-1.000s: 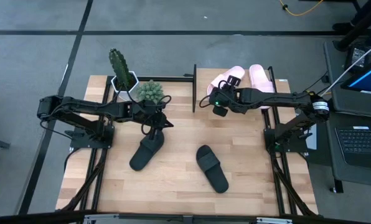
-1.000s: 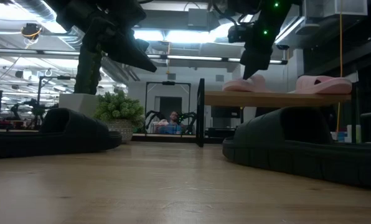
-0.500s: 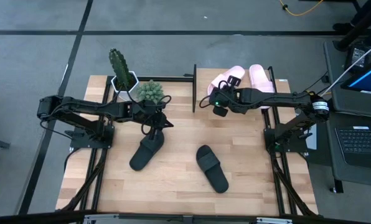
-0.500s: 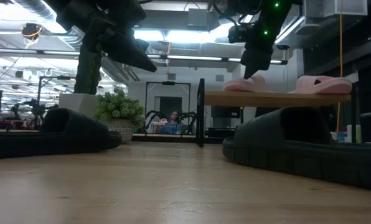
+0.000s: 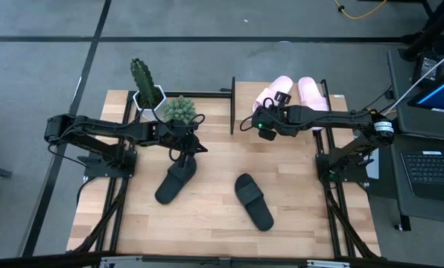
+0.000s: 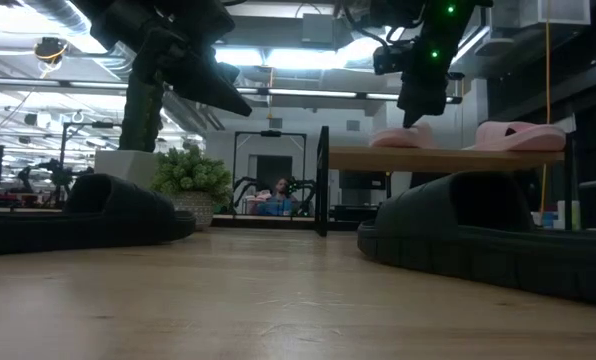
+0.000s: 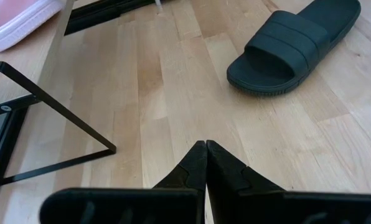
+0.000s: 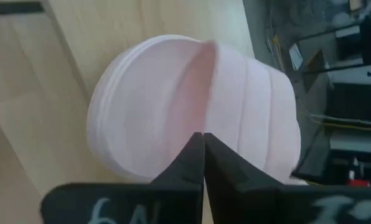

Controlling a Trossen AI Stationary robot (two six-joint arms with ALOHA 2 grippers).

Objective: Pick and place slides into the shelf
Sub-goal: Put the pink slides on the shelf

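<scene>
Four slides in all: two pink, two black. The pink pair lies side by side on the shelf [image 5: 334,100] at the back right of the worktop [image 5: 214,216]: the left pink slide [image 5: 276,91] and the right pink slide [image 5: 311,93]. The black pair lies on the worktop in front: one black slide [image 5: 176,181] left of centre, the other black slide [image 5: 253,201] near the middle, the two well apart. Two plants stand at the back left, a cactus [image 5: 141,77] and a round bush [image 5: 180,109], just beside each other.

From above, the right arm covers part of the left pink slide, and the shelf board is mostly hidden under the pink pair and that arm. In the low view the black slides fill the foreground, the pink ones show only as thin profiles on the board, and a seated person far back in the room is too small to make out.

The right pincer [image 5: 264,128] hangs over the front end of the left pink slide, its fingers pressed together tip to tip. In its wrist view the closed tips sit over the slide's rounded end; nothing is caught between them, and whether they touch the slide cannot be told. The left pincer [image 5: 196,147] hovers just behind the left black slide, fingers likewise fully closed and empty, above bare board.
</scene>
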